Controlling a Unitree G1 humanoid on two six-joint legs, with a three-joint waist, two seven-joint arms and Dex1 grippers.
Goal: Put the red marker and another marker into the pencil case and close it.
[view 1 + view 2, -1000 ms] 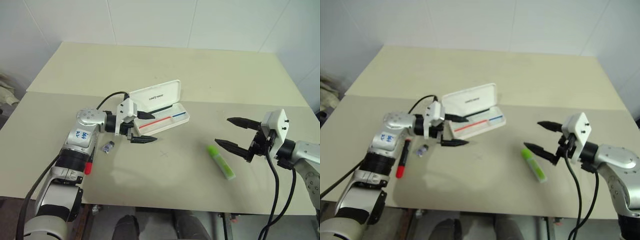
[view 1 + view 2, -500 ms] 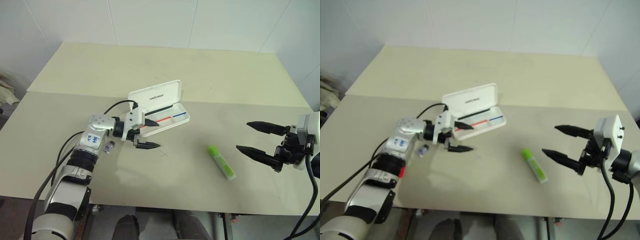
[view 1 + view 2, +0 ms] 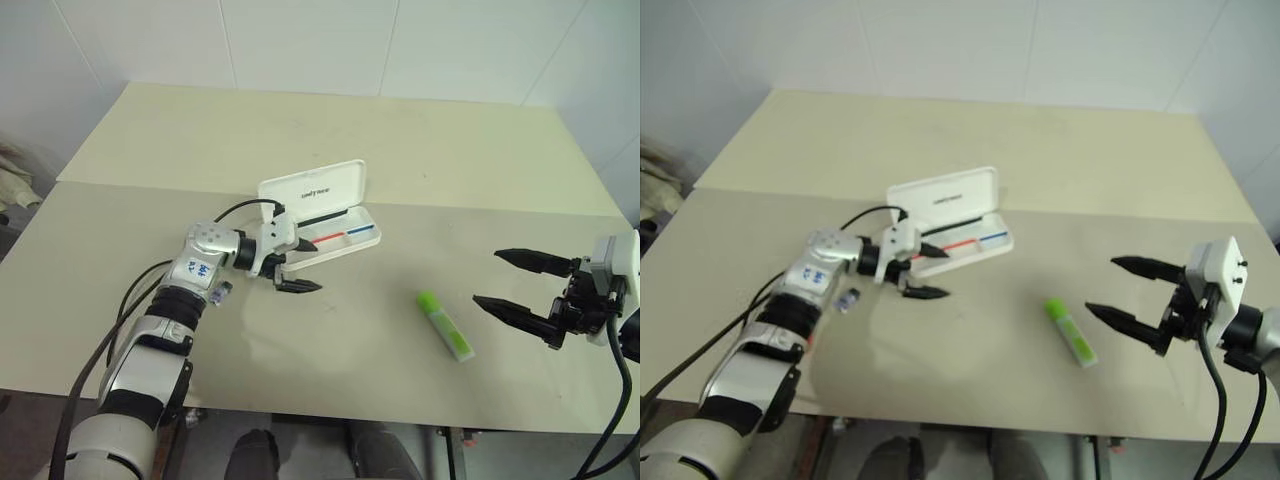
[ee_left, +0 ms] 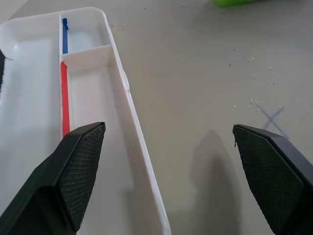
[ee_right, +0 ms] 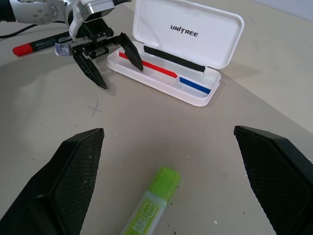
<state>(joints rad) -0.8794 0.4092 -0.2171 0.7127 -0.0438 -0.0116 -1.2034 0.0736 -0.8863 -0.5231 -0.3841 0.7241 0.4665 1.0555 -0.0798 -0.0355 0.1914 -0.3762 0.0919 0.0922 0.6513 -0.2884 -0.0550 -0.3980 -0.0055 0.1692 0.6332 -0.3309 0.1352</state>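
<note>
The pencil case (image 3: 325,222) lies open on the beige table (image 3: 330,130), near the centre of the head view, its white lid standing up at the 12 o'clock side of the tray, with red, blue and black lines inside. The left gripper (image 3: 298,265) is released, its 2 black fingers spread wide: 1 fingertip lies over the tray's near end, the other over bare table at the tray's 6 o'clock side, as the left wrist view confirms. The green highlighter (image 3: 443,324) lies flat on the table at roughly 4 o'clock from the case, well apart from it, brighter cap pointing toward the case. The right gripper (image 3: 522,283) is likewise released, fingers wide, hovering at 3 o'clock from the highlighter, near it and holding nothing. The red marker (image 5: 36,45) lies on the table beyond the left arm in the right wrist view, beside a small grey-purple clip (image 3: 219,294). A faint pencilled cross (image 5: 95,108) marks the table between case and highlighter.
</note>
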